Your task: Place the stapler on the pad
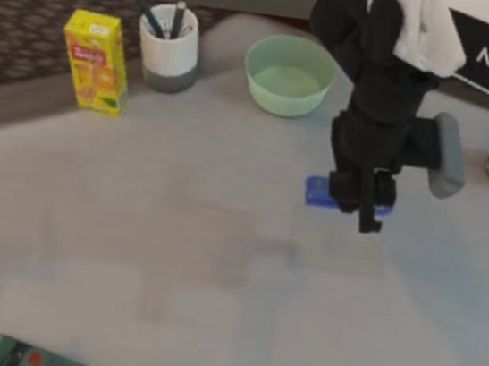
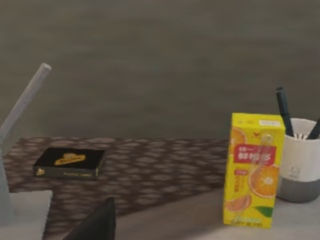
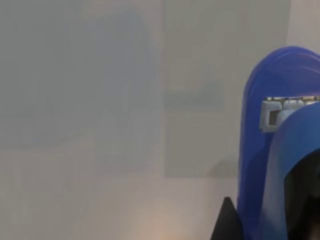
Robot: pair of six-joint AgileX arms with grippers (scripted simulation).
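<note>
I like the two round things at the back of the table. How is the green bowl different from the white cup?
The green bowl is wide and low, and nothing is in it; the white cup is taller and narrower and holds dark pens. The bowl is pale green all over; the cup is white with a grey bottom band. Both stand upright at the table's far edge, open on top.

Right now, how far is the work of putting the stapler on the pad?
Done: the right tool has reached the stapler. In hand: it sits over it; a grip cannot be confirmed. Left: carrying it to the pad, just in front, and releasing it. The left arm is parked at the table's left edge.
</note>
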